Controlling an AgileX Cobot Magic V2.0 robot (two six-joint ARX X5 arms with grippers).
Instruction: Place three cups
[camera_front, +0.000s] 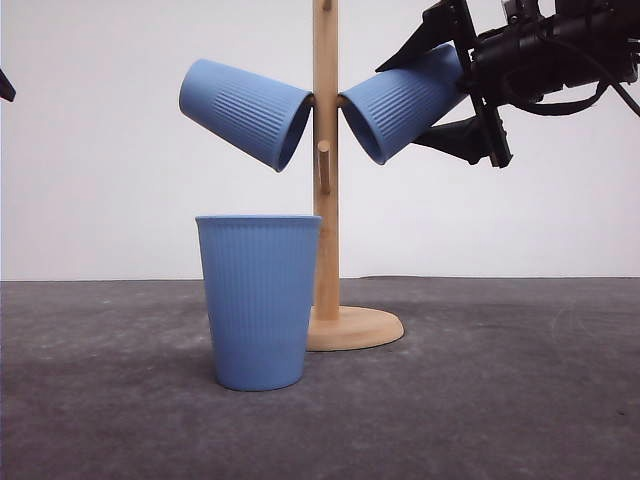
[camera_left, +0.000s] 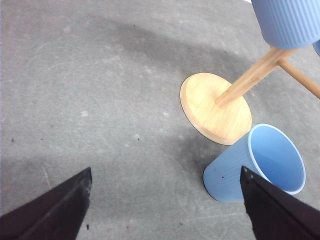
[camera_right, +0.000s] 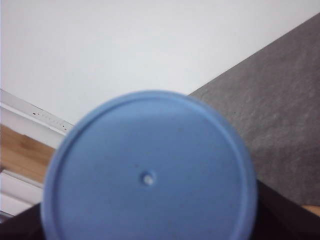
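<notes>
On the left, the left gripper (camera_left: 165, 205) hangs above the grey table (camera_front: 520, 400) with its two dark fingers (camera_left: 55, 207) wide apart, grasping nothing. At the middle, one light-blue ribbed cup (camera_front: 260, 300) stands upright on the table just near-left of the round base of the wooden peg stand (camera_front: 326, 180), and a second such cup (camera_front: 245, 110) hangs tilted on the stand's left peg. On the right, the black right arm reaches in from the upper right, and the right gripper (camera_front: 455, 95) has its fingers closed around the third cup (camera_front: 400, 100), which sits tilted with its mouth at the right peg; no writing can be read.
</notes>
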